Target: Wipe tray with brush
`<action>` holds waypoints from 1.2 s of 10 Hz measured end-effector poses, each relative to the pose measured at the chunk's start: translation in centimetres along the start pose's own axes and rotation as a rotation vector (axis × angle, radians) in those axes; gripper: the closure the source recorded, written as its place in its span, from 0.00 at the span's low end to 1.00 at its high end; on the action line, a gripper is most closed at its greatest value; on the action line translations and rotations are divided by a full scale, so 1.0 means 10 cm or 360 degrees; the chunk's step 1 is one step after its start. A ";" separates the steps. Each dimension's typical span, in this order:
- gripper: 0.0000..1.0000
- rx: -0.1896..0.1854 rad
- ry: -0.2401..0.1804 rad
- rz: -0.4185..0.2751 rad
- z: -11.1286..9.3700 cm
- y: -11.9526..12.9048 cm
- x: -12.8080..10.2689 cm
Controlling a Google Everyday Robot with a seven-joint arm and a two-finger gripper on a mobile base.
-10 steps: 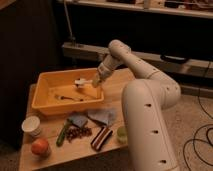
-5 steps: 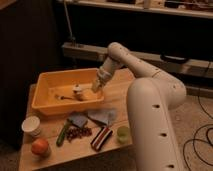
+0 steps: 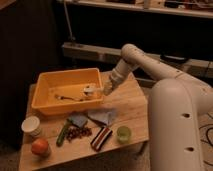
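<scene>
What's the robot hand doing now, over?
Hand over the tray, at its right side. Brush at the hand, over tray floor. Thin dark utensil lying just left.

The tool (image 3: 102, 90) hides part of the brush (image 3: 90, 92).

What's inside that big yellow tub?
Inside the tray lies a thin dark utensil, and a white brush is held over the tray. The end effector reaches over the right wall at the brush handle. The floor around them is visible.
</scene>
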State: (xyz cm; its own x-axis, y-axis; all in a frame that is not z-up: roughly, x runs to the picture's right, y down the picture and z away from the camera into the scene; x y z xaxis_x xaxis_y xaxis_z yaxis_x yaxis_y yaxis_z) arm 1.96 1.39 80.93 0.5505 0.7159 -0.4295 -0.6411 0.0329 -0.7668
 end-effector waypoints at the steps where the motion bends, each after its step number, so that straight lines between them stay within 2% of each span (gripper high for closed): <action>1: 1.00 0.0011 -0.0019 0.0004 -0.03 -0.03 -0.01; 4: 1.00 0.0018 -0.0061 -0.0017 0.04 0.02 -0.32; 7: 1.00 -0.0033 -0.0045 -0.0061 0.37 0.21 -0.84; 8: 1.00 -0.0067 -0.0012 -0.0095 0.52 0.34 -0.97; 11: 1.00 -0.0123 0.0055 -0.0152 0.72 0.58 -0.93; 12: 1.00 -0.0153 0.0092 -0.0172 0.77 0.67 -0.81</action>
State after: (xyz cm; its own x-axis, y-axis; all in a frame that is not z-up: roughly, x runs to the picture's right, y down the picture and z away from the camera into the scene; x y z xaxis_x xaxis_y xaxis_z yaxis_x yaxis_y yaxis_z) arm -10.88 1.19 82.97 0.6451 0.6705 -0.3664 -0.5236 0.0387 -0.8511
